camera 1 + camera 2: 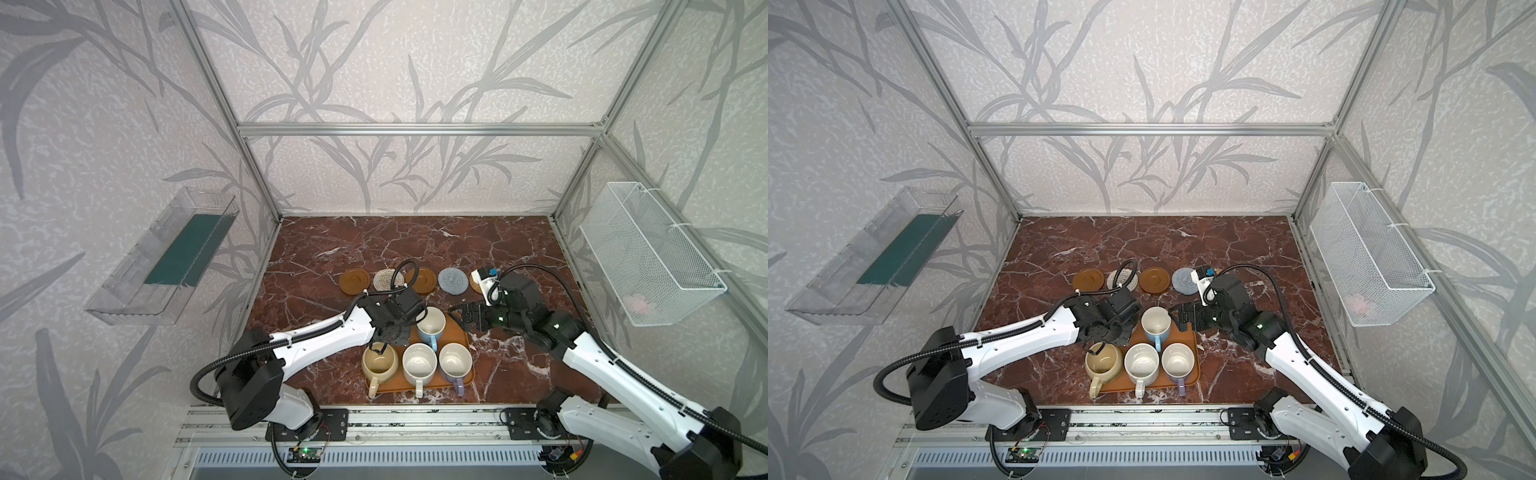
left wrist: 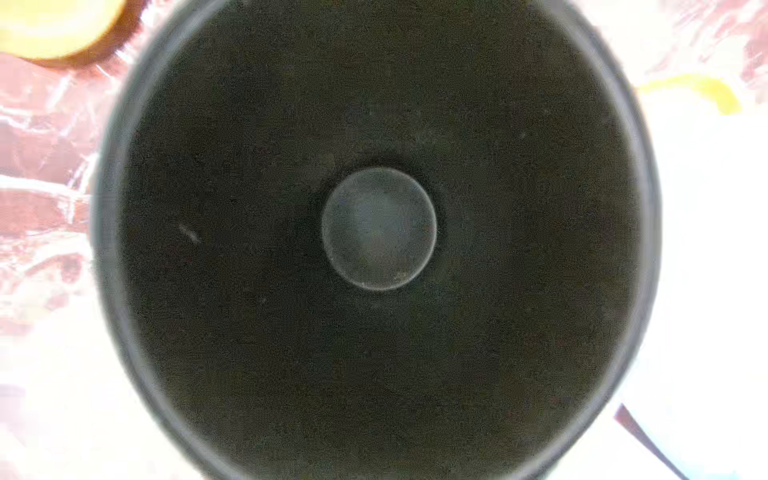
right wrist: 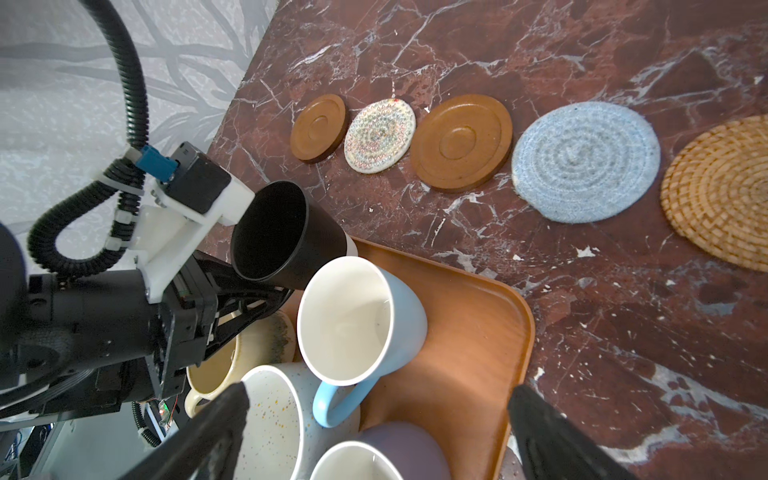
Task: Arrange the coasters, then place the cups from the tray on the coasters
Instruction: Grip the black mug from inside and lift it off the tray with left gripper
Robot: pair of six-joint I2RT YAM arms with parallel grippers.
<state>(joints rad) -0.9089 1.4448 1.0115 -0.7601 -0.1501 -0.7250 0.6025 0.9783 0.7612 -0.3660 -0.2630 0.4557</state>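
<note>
Five coasters lie in a row behind the tray: brown (image 3: 318, 126), woven cream (image 3: 379, 135), brown (image 3: 461, 141), grey-blue (image 3: 584, 160) and tan rattan (image 3: 723, 191). On the orange-brown tray (image 3: 465, 324) stand the light blue cup (image 1: 431, 326), cream-yellow cup (image 1: 379, 362), speckled white cup (image 1: 419, 364) and lavender cup (image 1: 455, 362). My left gripper (image 3: 282, 291) is shut on the black cup (image 3: 274, 232), which tilts at the tray's far left corner; its dark inside (image 2: 378, 228) fills the left wrist view. My right gripper (image 3: 378, 390) hangs open above the tray's right side, holding nothing.
The red marble table (image 1: 415, 241) ends at aluminium frame posts and patterned walls. A clear plastic bin (image 1: 166, 257) hangs on the left wall and a white wire basket (image 1: 648, 249) on the right wall. The right arm's wrist covers part of the rattan coaster in both top views.
</note>
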